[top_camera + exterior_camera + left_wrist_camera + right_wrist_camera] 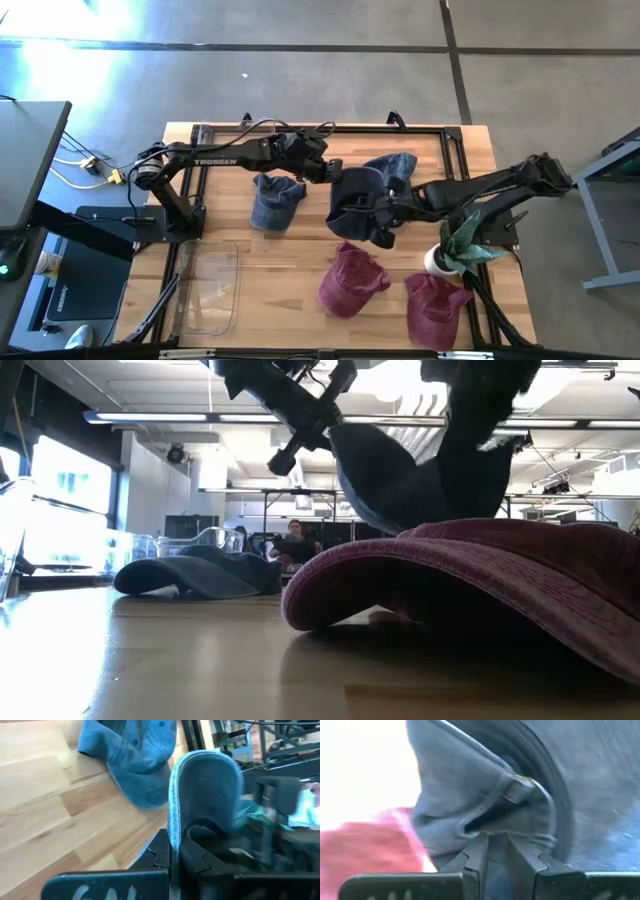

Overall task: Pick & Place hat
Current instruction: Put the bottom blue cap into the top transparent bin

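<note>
While my left gripper (328, 172) clamps the dark blue hat (365, 190), my right gripper (352, 208) pinches its fabric; next I need one gripper to release.

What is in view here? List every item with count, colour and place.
held blue hat: one, dark blue, lifted over the table's middle
lying blue hats: two, faded blue, flat on the table, one left of middle, one behind the held hat
maroon hats: two, near edge, right of middle
clear container: one, see-through, near left corner
potted plant: one, green in a white pot, right side
table: one, light wood
person: one, far background
left claw: clamped on the held blue hat
right claw: closed on its fabric
</note>
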